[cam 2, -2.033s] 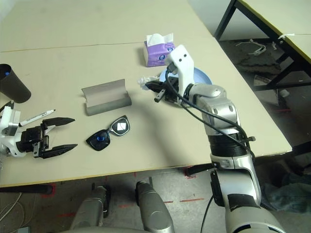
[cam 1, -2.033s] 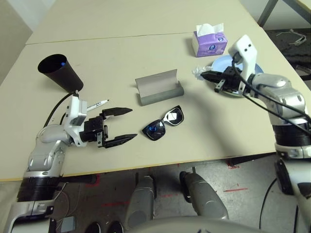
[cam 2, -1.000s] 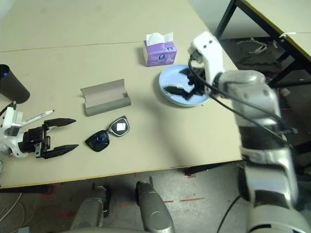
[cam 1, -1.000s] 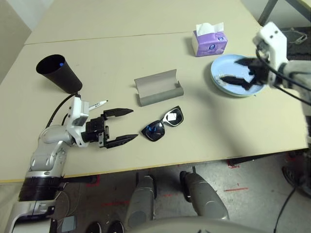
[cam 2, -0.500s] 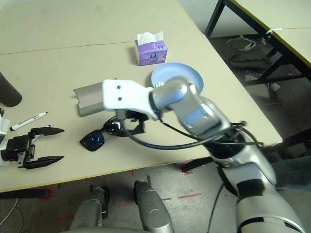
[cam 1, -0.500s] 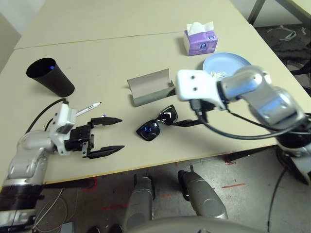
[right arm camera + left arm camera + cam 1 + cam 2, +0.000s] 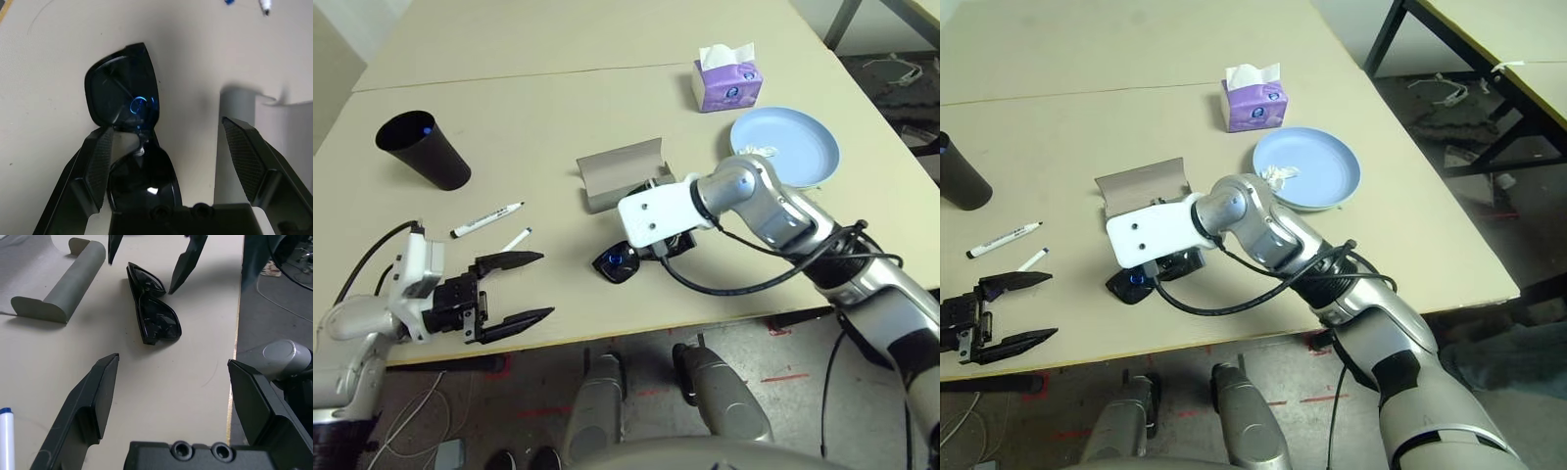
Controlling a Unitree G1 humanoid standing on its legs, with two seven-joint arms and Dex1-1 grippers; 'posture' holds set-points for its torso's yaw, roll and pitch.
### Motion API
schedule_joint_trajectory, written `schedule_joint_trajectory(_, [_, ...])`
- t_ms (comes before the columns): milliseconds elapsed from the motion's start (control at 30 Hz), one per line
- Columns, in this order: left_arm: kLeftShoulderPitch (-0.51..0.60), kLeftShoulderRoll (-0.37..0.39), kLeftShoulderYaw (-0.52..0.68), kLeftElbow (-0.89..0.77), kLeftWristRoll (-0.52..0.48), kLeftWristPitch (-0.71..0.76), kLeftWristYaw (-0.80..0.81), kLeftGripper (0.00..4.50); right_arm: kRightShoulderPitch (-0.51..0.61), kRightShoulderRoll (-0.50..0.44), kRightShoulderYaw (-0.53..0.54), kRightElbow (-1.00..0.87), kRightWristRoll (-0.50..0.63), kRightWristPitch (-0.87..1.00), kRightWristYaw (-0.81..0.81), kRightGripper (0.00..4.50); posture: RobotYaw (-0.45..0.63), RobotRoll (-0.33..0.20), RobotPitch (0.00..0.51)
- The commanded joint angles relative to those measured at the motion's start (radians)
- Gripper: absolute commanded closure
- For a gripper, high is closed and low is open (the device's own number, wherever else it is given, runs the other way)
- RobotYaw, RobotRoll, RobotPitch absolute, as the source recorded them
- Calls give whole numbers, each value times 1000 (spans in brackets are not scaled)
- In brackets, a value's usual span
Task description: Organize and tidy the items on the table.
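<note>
black sunglasses (image 7: 124,93) lie between the open right pincer (image 7: 171,161) fingers.

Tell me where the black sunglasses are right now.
In the left eye view, the black sunglasses lie near the table's front edge, just in front of the grey glasses case, under the open right gripper.

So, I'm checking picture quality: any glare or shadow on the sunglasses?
Right wrist view: a blue glint on the sunglasses lens, and a shadow across the table. Left eye view: the same blue glint on the lens.
</note>
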Motion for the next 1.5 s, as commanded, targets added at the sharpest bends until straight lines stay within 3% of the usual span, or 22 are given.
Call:
schedule_joint_trajectory(33, [18,-9,12,-19,-10,7,12,0,-1,6,14,30,-29,-46,30,8,-102,0,231])
schedule_joint_trajectory(467, [-21,-11,-13,-4,-3,9,19,0,14,-5,-5,70,-93,-47,62,8,-120,0,228])
schedule_joint_trajectory(933, [-37,-11,-17,15,6,4,12,0,44,11,-21,22,-76,44,99,8,-124,0,233])
schedule_joint_trajectory(1033, [-34,-18,-22,14,7,4,16,0,48,20,-25,12,-71,58,103,622,-124,0,234])
schedule_joint_trajectory(1367, [-32,-34,-33,-1,6,13,27,0,66,26,-25,-26,-60,92,124,4204,-125,0,237])
schedule_joint_trajectory(1500, [-41,-36,-34,2,2,19,29,0,66,27,-25,-26,-63,91,131,4266,-128,0,237])
